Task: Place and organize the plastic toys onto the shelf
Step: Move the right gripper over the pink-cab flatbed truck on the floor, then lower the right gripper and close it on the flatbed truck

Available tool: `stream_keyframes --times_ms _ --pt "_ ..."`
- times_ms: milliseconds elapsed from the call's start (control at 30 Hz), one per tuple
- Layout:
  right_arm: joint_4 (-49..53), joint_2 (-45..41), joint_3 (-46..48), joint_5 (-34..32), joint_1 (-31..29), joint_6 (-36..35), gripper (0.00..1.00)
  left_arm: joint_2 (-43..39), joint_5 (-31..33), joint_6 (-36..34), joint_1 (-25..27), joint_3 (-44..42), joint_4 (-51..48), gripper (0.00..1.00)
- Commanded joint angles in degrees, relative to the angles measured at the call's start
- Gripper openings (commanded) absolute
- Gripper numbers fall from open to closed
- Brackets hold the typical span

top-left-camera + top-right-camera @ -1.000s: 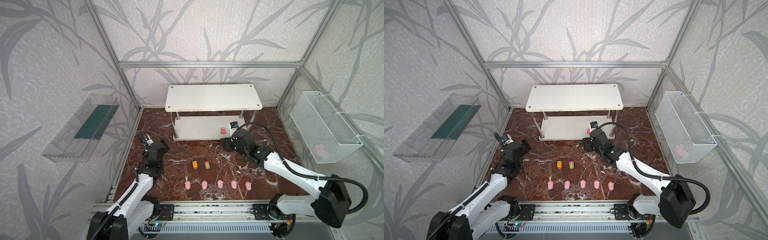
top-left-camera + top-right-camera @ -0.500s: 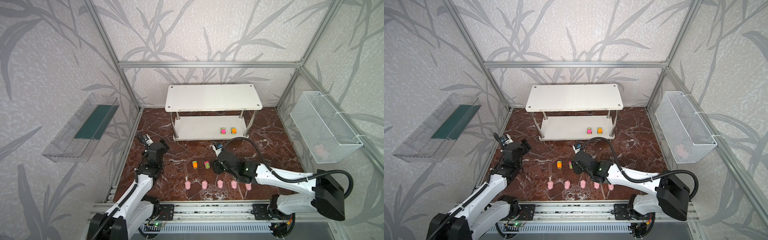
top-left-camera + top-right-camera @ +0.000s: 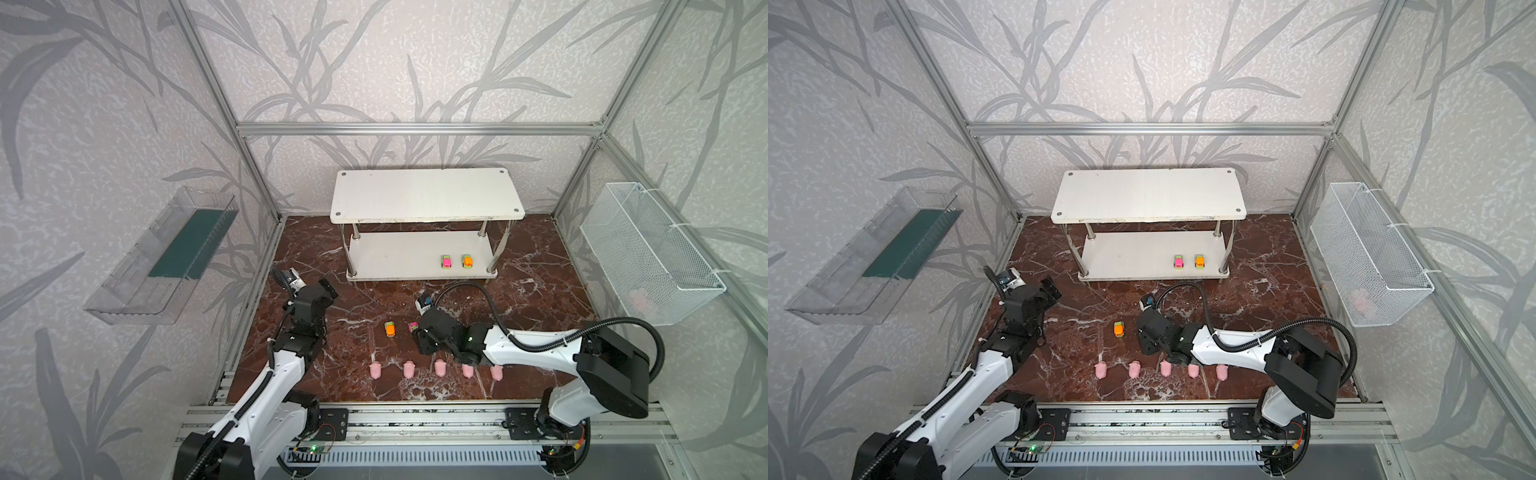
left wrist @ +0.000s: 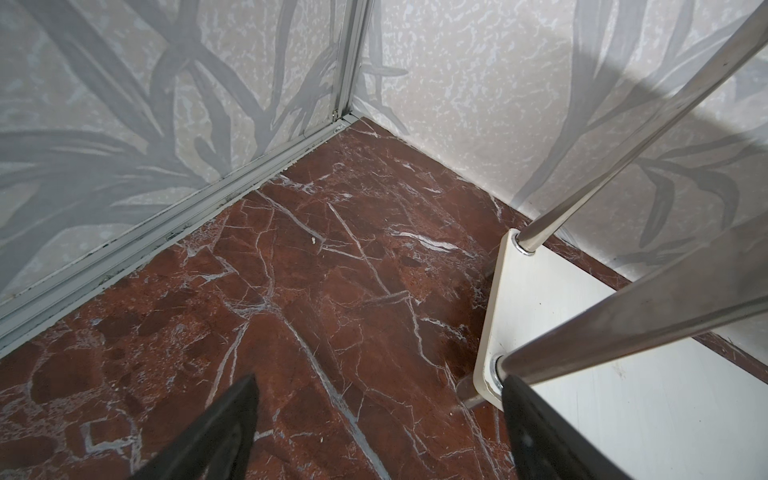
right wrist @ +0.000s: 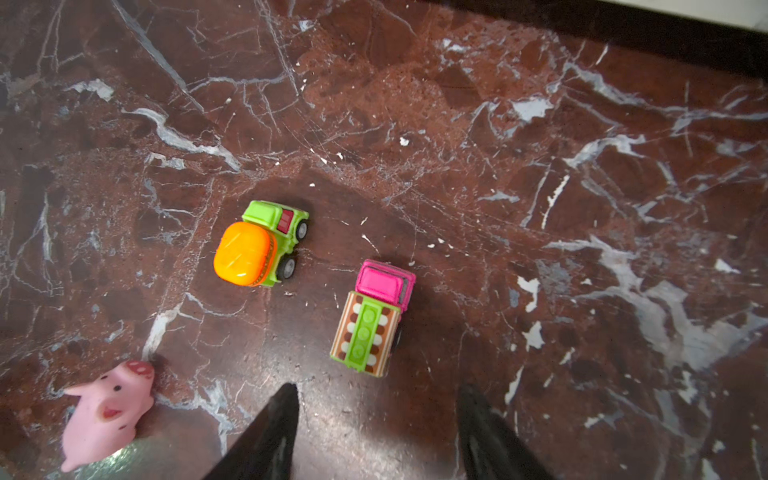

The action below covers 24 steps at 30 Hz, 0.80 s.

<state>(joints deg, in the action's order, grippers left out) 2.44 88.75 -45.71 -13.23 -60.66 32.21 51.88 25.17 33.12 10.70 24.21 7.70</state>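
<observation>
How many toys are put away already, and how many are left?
Done: the pink car and orange car sit on the lower level of the shelf. In hand: nothing; the right hand hangs open close to the pink-and-green truck. Left on the floor: that truck, the orange-drum truck and five pigs.

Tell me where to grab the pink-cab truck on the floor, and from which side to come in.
Take the pink-cab truck across the two long flanks of its striped bed, coming down from above with the right claw, which hangs open close by. It stands upright on its wheels, those flanks look flat and parallel, and the gap to the orange mixer truck probably leaves finger room.
</observation>
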Motion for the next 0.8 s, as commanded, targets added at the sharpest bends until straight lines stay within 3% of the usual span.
stream_keyframes --times_ms 0,567,767 --pt "-1.7 1.4 -1.6 1.1 -0.3 1.1 0.62 0.1 0.5 0.4 -0.1 -0.9 -0.3 0.89" --pt "-4.8 8.2 -3.5 1.8 1.2 2.5 0.61 0.9 0.7 0.3 -0.1 -0.7 -0.2 0.89" --pt "-4.8 9.5 -4.5 2.1 1.6 2.2 0.56 1.5 0.8 0.3 -0.1 -0.9 0.0 0.89"
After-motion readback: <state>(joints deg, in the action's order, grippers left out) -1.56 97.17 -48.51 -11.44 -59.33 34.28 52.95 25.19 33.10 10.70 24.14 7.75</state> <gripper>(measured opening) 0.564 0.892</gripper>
